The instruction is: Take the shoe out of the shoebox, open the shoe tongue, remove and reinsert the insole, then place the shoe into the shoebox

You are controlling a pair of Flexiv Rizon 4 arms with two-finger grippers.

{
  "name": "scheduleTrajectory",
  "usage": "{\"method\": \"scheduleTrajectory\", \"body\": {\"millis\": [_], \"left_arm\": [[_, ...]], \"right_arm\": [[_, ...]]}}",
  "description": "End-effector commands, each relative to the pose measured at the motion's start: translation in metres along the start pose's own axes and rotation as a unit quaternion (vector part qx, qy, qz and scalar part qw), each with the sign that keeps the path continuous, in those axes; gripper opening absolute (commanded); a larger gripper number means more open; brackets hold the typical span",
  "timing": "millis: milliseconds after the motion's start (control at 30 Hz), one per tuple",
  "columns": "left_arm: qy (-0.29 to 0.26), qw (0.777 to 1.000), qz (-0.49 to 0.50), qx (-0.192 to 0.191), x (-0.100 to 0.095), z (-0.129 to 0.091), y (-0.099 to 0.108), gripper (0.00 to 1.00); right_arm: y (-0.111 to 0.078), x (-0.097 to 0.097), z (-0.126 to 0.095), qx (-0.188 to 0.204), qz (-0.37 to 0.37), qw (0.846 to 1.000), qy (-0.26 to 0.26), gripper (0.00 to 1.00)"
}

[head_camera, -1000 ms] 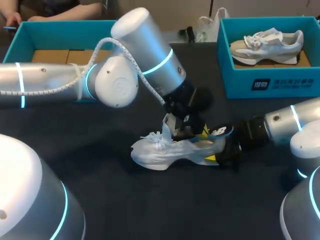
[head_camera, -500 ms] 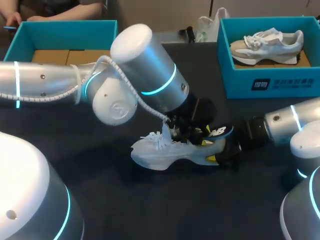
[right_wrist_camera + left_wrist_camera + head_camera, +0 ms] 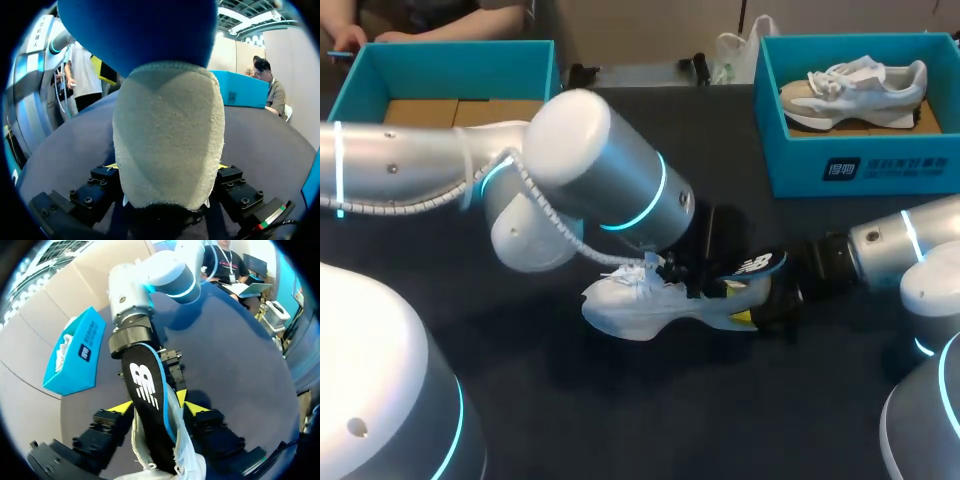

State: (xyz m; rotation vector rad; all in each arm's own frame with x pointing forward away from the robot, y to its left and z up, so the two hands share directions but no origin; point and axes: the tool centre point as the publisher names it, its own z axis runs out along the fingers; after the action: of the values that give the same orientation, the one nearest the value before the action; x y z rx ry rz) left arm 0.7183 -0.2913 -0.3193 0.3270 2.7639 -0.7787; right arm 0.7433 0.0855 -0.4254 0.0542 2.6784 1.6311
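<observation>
A white shoe point(image 3: 645, 305) lies on its sole mid-table, toe to the left. Its black insole with a blue edge point(image 3: 757, 265) sticks up out of the heel opening. My left gripper point(image 3: 705, 282) hangs over the shoe's opening. In the left wrist view it point(image 3: 154, 404) is open, its yellow fingertips point(image 3: 122, 407) spread on either side of the insole point(image 3: 147, 390) and shoe collar. My right gripper point(image 3: 760, 302) is shut on the shoe's heel. In the right wrist view the pale heel point(image 3: 167, 135) fills the gap between its point(image 3: 167, 167) fingers, with the blue insole point(image 3: 135, 30) above.
A teal shoebox point(image 3: 860, 165) at the back right holds a second white shoe point(image 3: 855, 88). Another teal box point(image 3: 450, 58) with cardboard inside stands at the back left. A white bag point(image 3: 735, 48) lies at the far edge. My left arm's big elbow point(image 3: 590, 175) hangs over the table's middle.
My left gripper has gone from shut to open and its wrist has turned over the shoe. The white part raised at its fingers has dropped back. The right arm has kept still.
</observation>
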Motion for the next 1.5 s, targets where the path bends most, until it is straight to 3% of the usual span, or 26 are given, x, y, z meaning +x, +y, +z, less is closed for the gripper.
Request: {"method": "scheduleTrajectory", "body": {"millis": [33,133,167,333,667,833,1167,1267,1333,1500], "left_arm": [[-0.038,0.999,-0.011,0.016,0.005,0.003,0.005,0.72],[-0.053,0.998,-0.021,0.01,0.004,0.002,0.005,0.65],[-0.05,0.998,-0.027,0.024,0.004,0.003,0.006,0.63],[-0.071,0.997,-0.029,0.02,0.005,0.002,0.003,0.63],[-0.101,0.994,-0.047,0.015,0.003,0.007,0.002,0.51],[-0.113,0.992,-0.053,0.019,-0.001,0.009,0.003,0.53],[-0.111,0.992,-0.058,0.02,-0.003,0.021,0.001,0.46],[-0.109,0.992,-0.058,0.022,-0.003,0.024,0.0,0.27],[-0.107,0.992,-0.059,0.021,-0.003,0.024,0.001,0.03],[-0.107,0.992,-0.057,0.022,-0.005,0.021,0.002,0.0]], "right_arm": [[-0.006,-0.001,0.005,0.001,0.0,1.0,-0.001,0.0],[-0.006,-0.001,0.005,0.001,0.0,1.0,-0.001,0.0],[-0.006,-0.001,0.005,0.001,0.0,1.0,-0.001,0.0],[-0.006,-0.001,0.005,0.001,0.0,1.0,-0.001,0.0],[-0.006,-0.001,0.005,0.001,0.0,1.0,-0.001,0.0],[-0.006,-0.001,0.005,0.001,0.0,1.0,-0.001,0.0],[-0.006,-0.001,0.005,0.001,0.0,1.0,-0.001,0.0],[-0.006,-0.001,0.005,0.001,0.0,1.0,-0.001,0.0],[-0.006,-0.001,0.005,0.001,0.0,1.0,-0.001,0.0],[-0.006,-0.001,0.005,0.001,0.0,1.0,-0.001,0.0]]}}
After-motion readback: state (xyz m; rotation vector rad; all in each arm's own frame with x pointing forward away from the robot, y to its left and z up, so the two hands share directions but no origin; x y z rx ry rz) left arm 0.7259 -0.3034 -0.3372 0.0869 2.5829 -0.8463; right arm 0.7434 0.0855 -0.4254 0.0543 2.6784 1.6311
